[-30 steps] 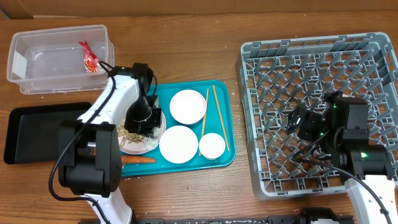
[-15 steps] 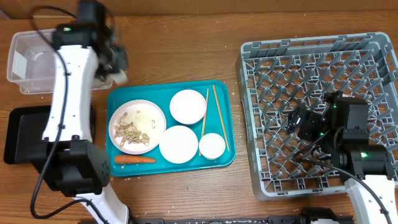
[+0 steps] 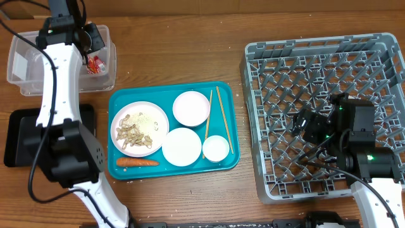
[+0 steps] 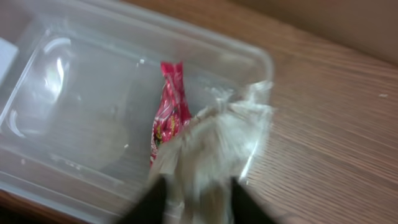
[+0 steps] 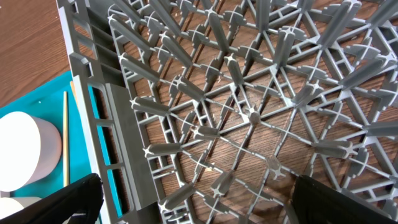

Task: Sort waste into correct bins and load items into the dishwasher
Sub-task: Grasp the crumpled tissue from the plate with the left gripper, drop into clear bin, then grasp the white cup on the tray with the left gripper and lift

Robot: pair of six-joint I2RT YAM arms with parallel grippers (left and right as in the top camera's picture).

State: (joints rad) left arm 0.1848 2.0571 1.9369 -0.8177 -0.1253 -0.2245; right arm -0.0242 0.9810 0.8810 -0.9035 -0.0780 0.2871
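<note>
My left gripper is over the right end of the clear tub, opening to let go of a crumpled white tissue. In the left wrist view the gripper and the tissue are blurred above the tub. The red snack wrapper lies inside it, also in the wrist view. On the teal tray are a plate of food scraps, two bowls, a cup, chopsticks and a carrot. My right gripper is open and empty over the grey rack.
The black tray lies at the left edge, partly under my left arm. The rack fills the right wrist view, with the teal tray, a chopstick and a white dish past its left wall.
My left gripper has left the food plate on the teal tray and swung back and left to the clear tub, carrying the tissue. The right arm has not moved.
</note>
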